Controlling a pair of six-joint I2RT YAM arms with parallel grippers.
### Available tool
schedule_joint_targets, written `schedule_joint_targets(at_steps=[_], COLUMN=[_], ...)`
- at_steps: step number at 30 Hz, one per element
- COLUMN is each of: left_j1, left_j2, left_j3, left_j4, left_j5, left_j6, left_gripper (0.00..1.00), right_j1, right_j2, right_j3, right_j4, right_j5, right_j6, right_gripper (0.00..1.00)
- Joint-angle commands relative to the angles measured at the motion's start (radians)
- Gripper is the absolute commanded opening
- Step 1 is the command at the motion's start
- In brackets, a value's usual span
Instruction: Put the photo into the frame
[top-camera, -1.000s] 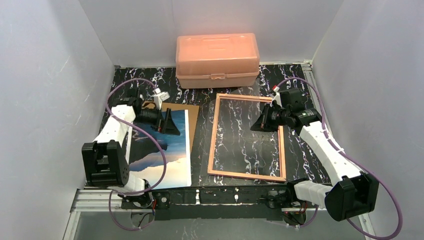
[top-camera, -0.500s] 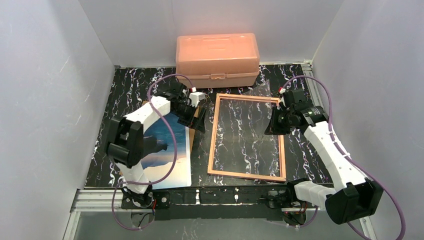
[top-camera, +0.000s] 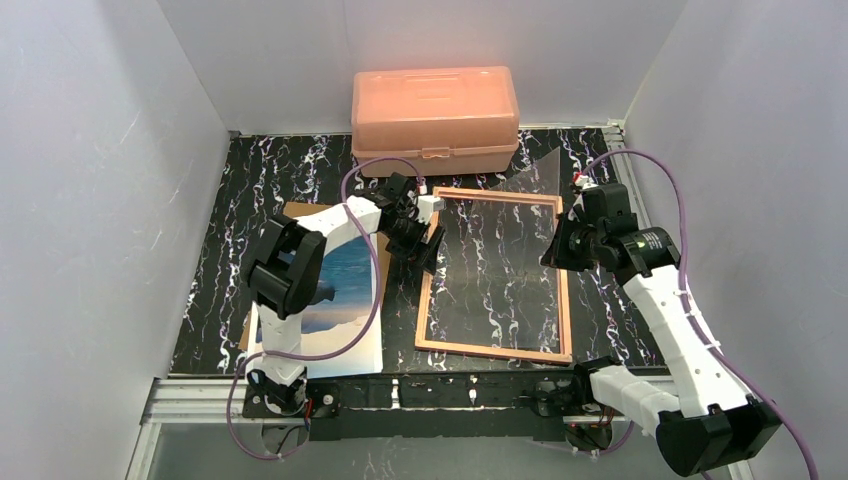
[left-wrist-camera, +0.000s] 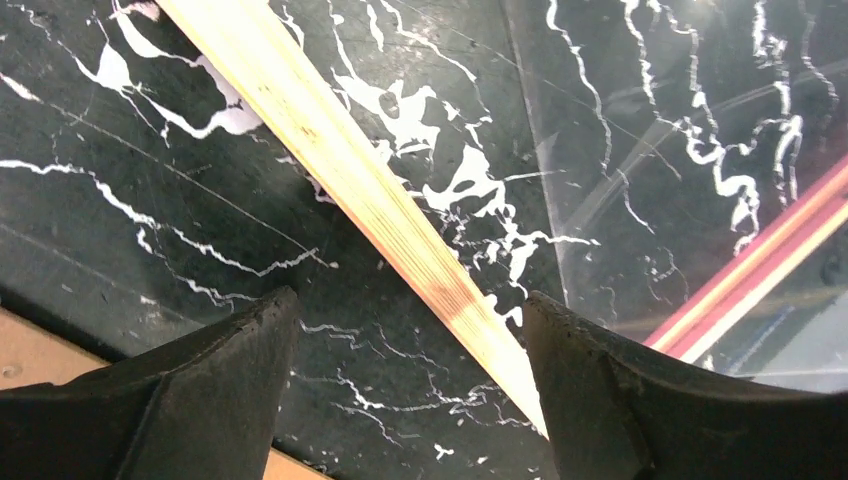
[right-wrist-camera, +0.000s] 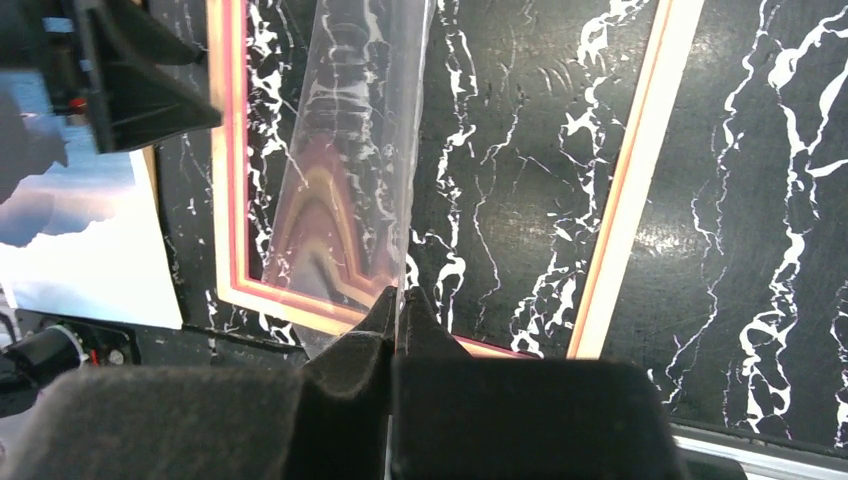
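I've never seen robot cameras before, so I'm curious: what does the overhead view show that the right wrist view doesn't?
Only overhead: the salmon-pink lidded plastic box at the back. Only the right wrist: the right gripper pinched shut on the edge of the thin clear pane. Both: the thin pink-and-tan rectangular frame lying flat, and the blue sea-and-sky paper photo beside it.

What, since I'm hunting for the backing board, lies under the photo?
A brown board lies under the photo, showing past its far edge and left side. How far the board reaches beneath cannot be seen, because the photo covers the rest.
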Motion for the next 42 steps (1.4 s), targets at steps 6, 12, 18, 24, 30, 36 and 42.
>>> schedule_joint_targets(at_steps=[6,12,18,24,30,36,42], left_j1=[-0.014,-0.014,-0.014,-0.012,-0.003,-0.006,-0.02], left_j2=[0.045,0.018,-0.025,-0.058,-0.11,-0.053,0.052], left_j3=[0.0,-0.073,-0.139,-0.176,-0.188,-0.07,0.014], left_j4=[0.036,0.043,0.052,0.048,0.1,0.112,0.094], left_j5=[-0.126,-0.199,-0.266,-0.31,-0.191,-0.089,-0.144], left_j6=[-0.074,-0.126,-0.155,-0.16,-0.169,-0.201,-0.21], left_gripper=[0.57,0.29,0.17,0.12,0.33,0.6,0.59], right_j1=[-0.002,-0.003,-0.002,-0.002,-0.003,-0.003,-0.003], right_j2=[-0.016,-0.002,0.001,0.003,0.003,-0.001,-0.01], right_j3=[0.12,0.139,0.127,0.14,0.163,0.17,0.17], right_j4=[-0.018,0.01,0.056,0.048,0.029,0.019,0.016], right_j5=[-0.07,-0.117,-0.168,-0.163,-0.148,-0.151,-0.149], right_j6=[-0.018,-0.003,0.005,0.001,-0.006,-0.004,0.001], right_gripper=[0.01,0.01,0.01,0.01,0.01,0.01,0.01])
